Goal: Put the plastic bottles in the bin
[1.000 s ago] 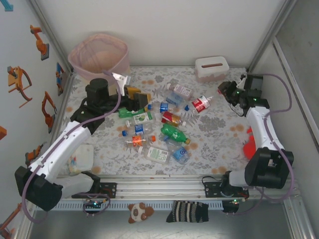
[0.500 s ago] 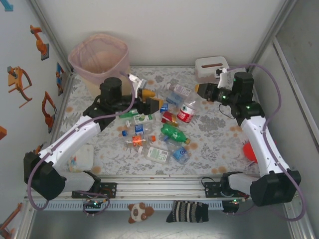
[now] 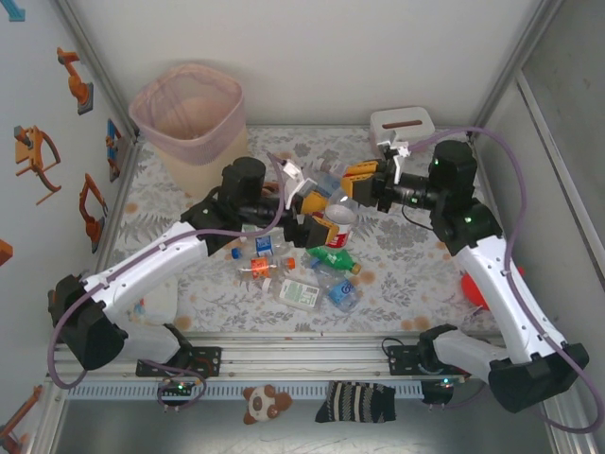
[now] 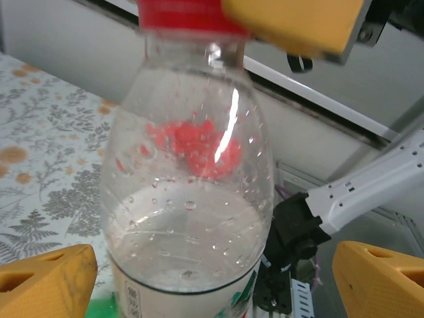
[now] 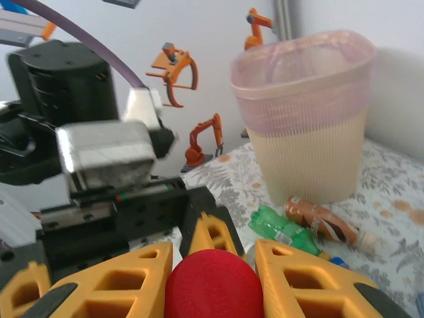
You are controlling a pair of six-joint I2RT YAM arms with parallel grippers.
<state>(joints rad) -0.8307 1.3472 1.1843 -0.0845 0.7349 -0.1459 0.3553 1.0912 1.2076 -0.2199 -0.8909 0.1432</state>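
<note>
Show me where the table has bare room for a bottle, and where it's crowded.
Bare cloth lies between the bottle pile and the right arm, and along the back wall between the bin and the white box. Crowded: the middle, where the left gripper and right gripper meet around a red-capped bottle over the pile.

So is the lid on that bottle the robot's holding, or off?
On. The red cap tops the clear bottle, pinched in the right gripper.

you see the right gripper (image 3: 354, 183) pinching a red-capped bottle (image 3: 338, 220) above the bottle pile (image 3: 312, 270), left gripper (image 3: 315, 216) spread beside it.
</note>
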